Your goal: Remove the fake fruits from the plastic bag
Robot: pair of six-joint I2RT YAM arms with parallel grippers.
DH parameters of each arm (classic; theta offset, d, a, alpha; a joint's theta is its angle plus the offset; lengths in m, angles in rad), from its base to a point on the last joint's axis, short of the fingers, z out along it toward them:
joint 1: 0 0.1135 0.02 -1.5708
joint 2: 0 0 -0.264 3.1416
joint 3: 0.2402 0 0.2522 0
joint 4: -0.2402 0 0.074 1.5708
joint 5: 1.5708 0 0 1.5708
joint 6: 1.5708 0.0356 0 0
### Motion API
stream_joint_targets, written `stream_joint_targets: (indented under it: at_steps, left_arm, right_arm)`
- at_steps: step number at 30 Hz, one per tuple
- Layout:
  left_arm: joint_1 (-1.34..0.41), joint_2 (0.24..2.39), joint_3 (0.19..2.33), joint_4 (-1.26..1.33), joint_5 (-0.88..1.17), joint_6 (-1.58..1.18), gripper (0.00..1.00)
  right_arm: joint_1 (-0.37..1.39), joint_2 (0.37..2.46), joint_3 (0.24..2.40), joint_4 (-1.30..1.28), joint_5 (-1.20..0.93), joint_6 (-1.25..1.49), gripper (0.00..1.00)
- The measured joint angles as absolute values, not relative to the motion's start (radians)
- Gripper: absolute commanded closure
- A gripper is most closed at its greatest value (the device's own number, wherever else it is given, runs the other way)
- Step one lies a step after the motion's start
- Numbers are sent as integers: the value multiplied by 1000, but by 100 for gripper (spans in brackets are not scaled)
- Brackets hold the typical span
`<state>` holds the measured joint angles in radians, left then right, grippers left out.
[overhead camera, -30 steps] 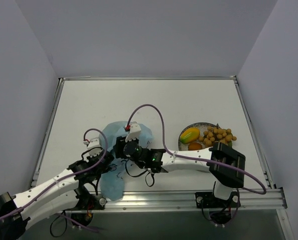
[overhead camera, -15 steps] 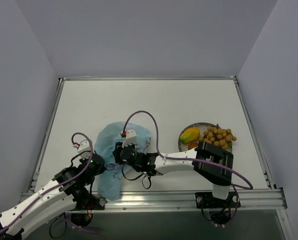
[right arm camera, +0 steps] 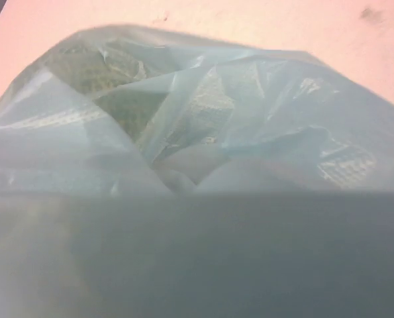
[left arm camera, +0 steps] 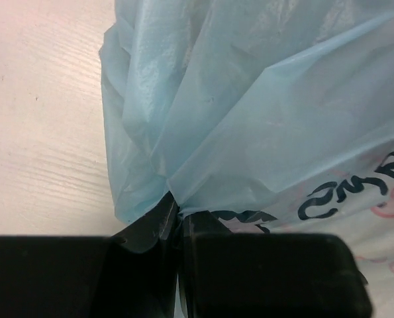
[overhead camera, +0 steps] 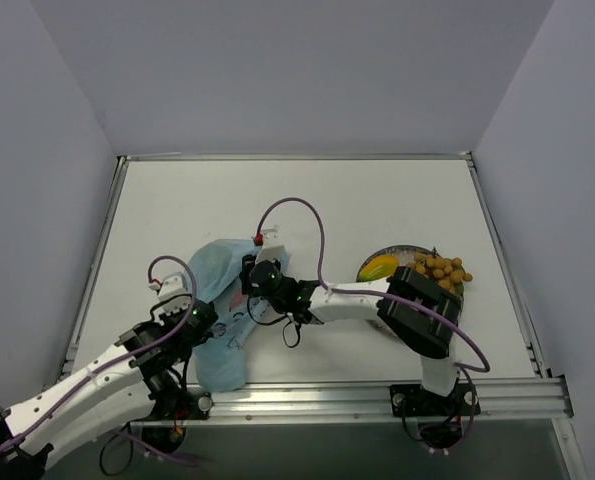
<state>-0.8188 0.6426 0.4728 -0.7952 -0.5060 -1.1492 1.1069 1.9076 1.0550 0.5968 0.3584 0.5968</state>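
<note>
1. Bag (overhead camera: pixel 222 305): crumpled on the near left of the table (overhead camera: pixel 327 200), between the arms.
2. Left gripper (left arm camera: pixel 179 222): clamped on a fold at the bag's edge.
3. Right gripper (overhead camera: pixel 247 292): at the bag's top right. Film covers its camera, so whether it is open or closed cannot be told.
4. Melon (right arm camera: pixel 125 111): green, seen through the film, inside the bag.
5. Mango (overhead camera: pixel 379 267) and ball bunch (overhead camera: pixel 439 270): on the plate (overhead camera: pixel 402 250), right of the bag.

A white bench (overhead camera: pixel 307 200) fills the middle of the top view, matte and evenly lit with no hard shadows. The left wrist view shows a faint wood grain on it. A thin metal strip (overhead camera: pixel 297 156) edges the bench's far side, and an aluminium rail (overhead camera: pixel 357 393) runs along its near side. Plain pale grey walls rise behind the bench (overhead camera: pixel 287 70), to its left (overhead camera: pixel 27 180) and to its right (overhead camera: pixel 567 150).
</note>
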Motion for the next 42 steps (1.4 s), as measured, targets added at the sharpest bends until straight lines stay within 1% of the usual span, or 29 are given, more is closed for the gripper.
stream_joint_targets:
  at_steps: [3,6,9,13,15,16,19,20,21,23,25,28,29,30,32,34,38,42]
  left_arm:
    - [-819,722,473,-737,-498,-1143,98]
    - [-819,794,473,-634,-473,-1126,98]
    - [-819,877,473,-500,-440,-1095,97]
    - [-821,1018,511,-331,-407,-1019,98]
    - [-815,1098,577,-276,-398,-971,98]
    - [-809,1138,618,-245,-390,-945,98]
    - [-766,1201,699,-140,-360,-890,98]
    - [-754,1192,689,-104,-351,-884,98]
    - [-744,1171,662,-79,-347,-883,98]
    - [-737,1105,567,-38,-336,-892,98]
    - [-743,1028,451,-38,-327,-912,98]
    - [-755,917,310,-71,-318,-947,98]
    - [-758,891,286,-82,-318,-957,97]
    - [-759,870,270,-86,-318,-963,97]
    - [-759,844,258,-86,-319,-978,98]
    - [-759,834,257,-84,-321,-990,97]
    - [-759,821,246,-85,-330,-1013,98]
    - [-759,792,245,-89,-341,-1024,98]
  right_arm:
    - [1112,1830,1047,542,455,558,63]
    - [1135,1709,1000,507,518,535,63]
    - [1142,1610,972,479,532,519,62]
    - [1131,1560,951,458,530,511,62]
    - [1086,1545,928,438,521,498,64]
    - [1045,1538,918,427,513,494,64]
    - [888,1507,907,379,462,488,50]
    - [849,1495,907,371,435,479,41]
    - [825,1486,907,362,400,468,36]
    - [828,1476,908,345,327,440,29]
    - [872,1477,909,319,253,411,29]
    - [981,1483,916,285,175,392,51]
    - [1011,1488,919,289,166,396,73]
    - [1046,1495,920,299,166,405,80]
    - [1097,1517,920,343,174,445,91]
    - [1119,1557,920,403,196,481,94]
    - [1134,1683,934,484,231,508,93]
    - [1166,1801,964,509,242,489,89]
